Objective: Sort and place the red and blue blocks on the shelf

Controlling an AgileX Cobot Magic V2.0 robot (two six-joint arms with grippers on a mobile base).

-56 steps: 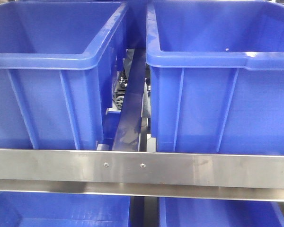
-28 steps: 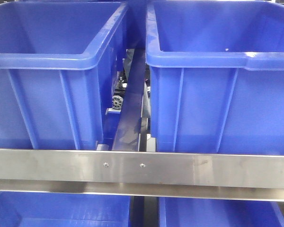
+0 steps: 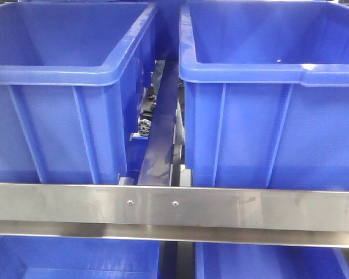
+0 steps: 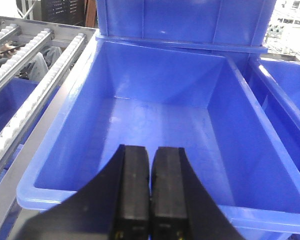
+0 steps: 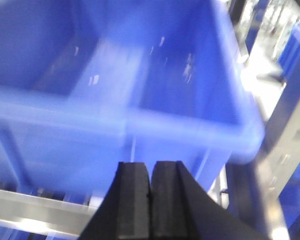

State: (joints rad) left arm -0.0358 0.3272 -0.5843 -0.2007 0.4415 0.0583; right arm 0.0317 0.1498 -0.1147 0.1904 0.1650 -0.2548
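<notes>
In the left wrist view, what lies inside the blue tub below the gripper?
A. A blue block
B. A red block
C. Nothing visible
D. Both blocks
C: the tub shows only a bare blue floor beyond the shut left gripper, with no block in sight.

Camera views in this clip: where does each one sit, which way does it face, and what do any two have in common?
Exterior front-facing: level with the shelf, facing two blue tubs side by side behind a steel rail, more tubs below; no robot parts show.
Left wrist: above the closed left gripper, looking down into an empty blue tub; white roller tracks at left.
Right wrist: behind the closed right gripper, facing a blurred blue tub from outside.
Shared: both wrist views show shut, empty fingers; no blocks visible anywhere.
</notes>
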